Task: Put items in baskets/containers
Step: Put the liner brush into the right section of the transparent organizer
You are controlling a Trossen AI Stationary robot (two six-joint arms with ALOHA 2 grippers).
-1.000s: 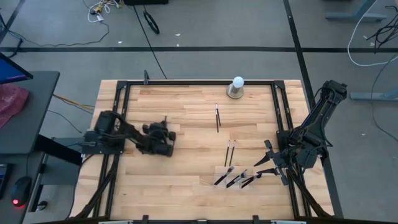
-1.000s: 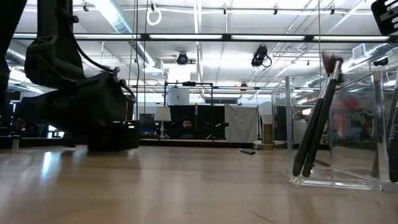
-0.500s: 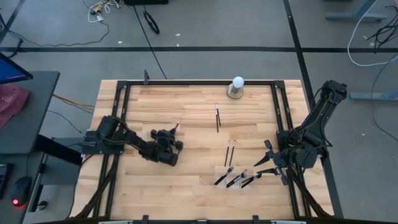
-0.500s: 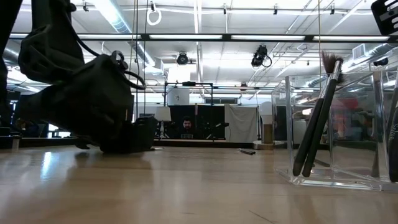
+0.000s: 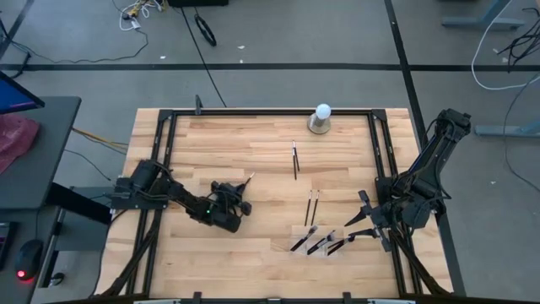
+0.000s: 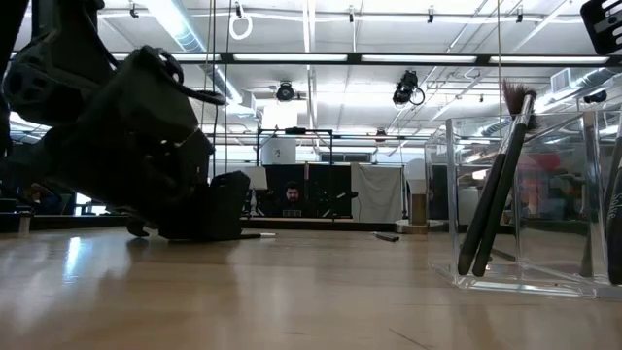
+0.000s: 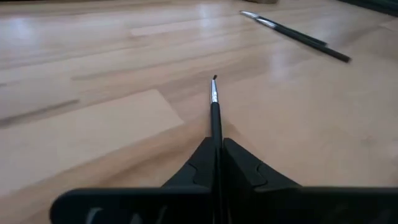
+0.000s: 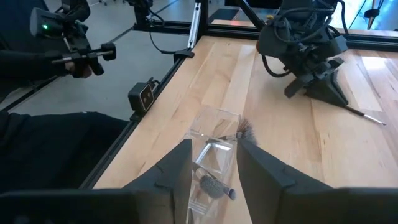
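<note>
The left claw [image 5: 240, 201] has slid rightward across the bench [image 5: 270, 152] and clamped 1 brush [image 7: 214, 102], ready for carrying to the tray [image 5: 319, 242]; the right claw [image 5: 359, 221] waits part-open.

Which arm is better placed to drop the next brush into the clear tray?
Left. The left claw is already shut on a brush. The right claw hangs open above the clear tray, holding nothing.
</note>
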